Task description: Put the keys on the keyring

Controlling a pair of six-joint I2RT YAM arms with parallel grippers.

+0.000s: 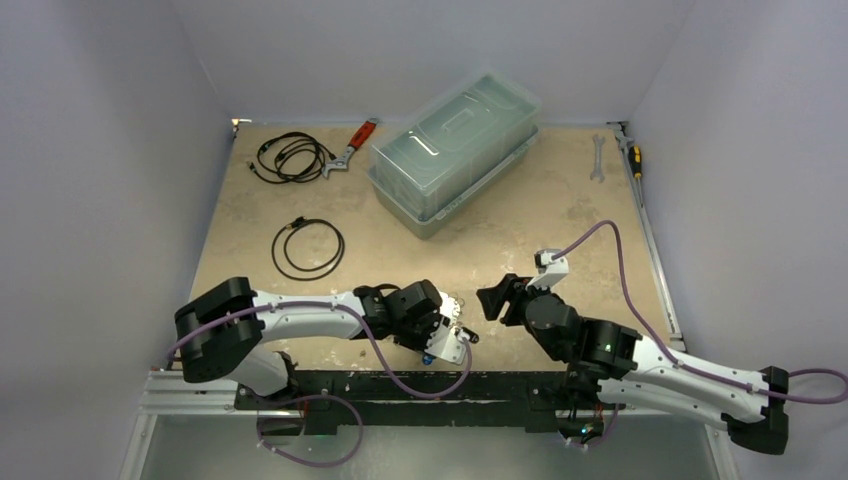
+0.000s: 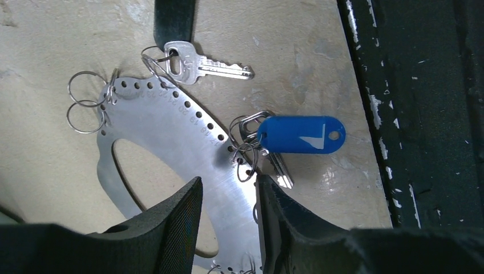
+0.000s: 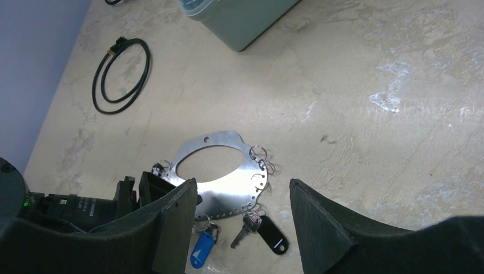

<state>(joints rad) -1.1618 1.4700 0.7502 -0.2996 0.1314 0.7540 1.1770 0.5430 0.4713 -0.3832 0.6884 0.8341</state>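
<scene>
in the left wrist view our left hand [image 2: 228, 191] sets its black fingers [image 2: 180, 228] either side of a band of the keyring [image 2: 165, 123], a flat silver metal plate with an oval hole and a row of small holes, lying on the beige counter [image 2: 45, 34]. we cannot tell whether it is clamped. only here do stamped numbers show beside the holes, 18, 19 and 20 among them. a silver key [image 2: 208, 67] with a black tag and keys with a blue oblong plastic tag [image 2: 301, 135] are ringed to its rim. the right wrist view shows that black oblong tag [image 3: 272, 234] whole, with its key. our right hand [image 3: 242, 184] hovers released, holding nothing.
</scene>
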